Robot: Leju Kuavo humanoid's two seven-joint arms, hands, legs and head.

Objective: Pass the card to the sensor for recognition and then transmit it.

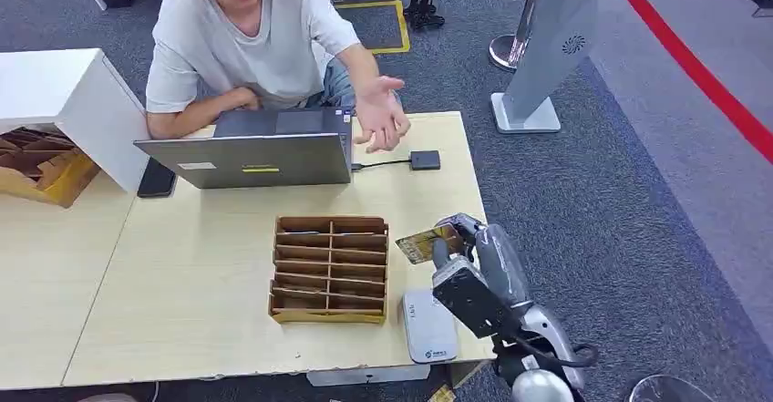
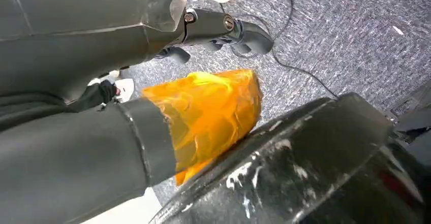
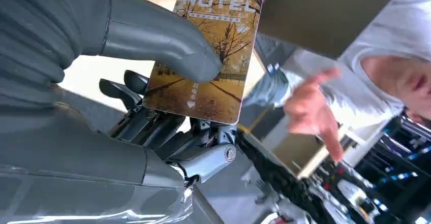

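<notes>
A: Right hand (image 1: pixel 467 254) status?

B: It's pinching the card (image 1: pixel 421 243), thumb (image 3: pixel 167 49) pressing on the printed face, the other fingers (image 3: pixel 133 113) backing it from behind. The card is riding above the bench (image 1: pixel 196 320), off the surface, at about 4 o'clock of the bench top in the head view.

A: Card details?

B: Yellow-brown, tree picture, "HOTEL" printed along one edge. That's reading clearly in the right wrist view.

A: Where's the sensor?

B: A white reader box (image 1: pixel 428 325) is lying flat at the near bench edge, roughly 5 o'clock, just beside the wooden card rack (image 1: pixel 330 268). The card is hanging just beyond it, toward 12 o'clock. A small black pad (image 1: pixel 425 159) on a cable is sitting at about 1 o'clock, beside the laptop (image 1: pixel 255 151). Can't tell which one is doing the reading.

A: Person?

B: Sitting behind the laptop at 12 o'clock, one hand (image 1: pixel 381 115) reaching out open over the far bench edge, well apart from the card.

A: Left hand (image 2: pixel 223 28)?

B: Hanging low over grey carpet (image 2: pixel 345 36) in the left wrist view, dark fingers (image 2: pixel 249 35) curling a little, nothing in them. Can't tell whether it's spread or closed. Something orange (image 2: pixel 208 112) is showing just below it; can't tell what it is.
</notes>
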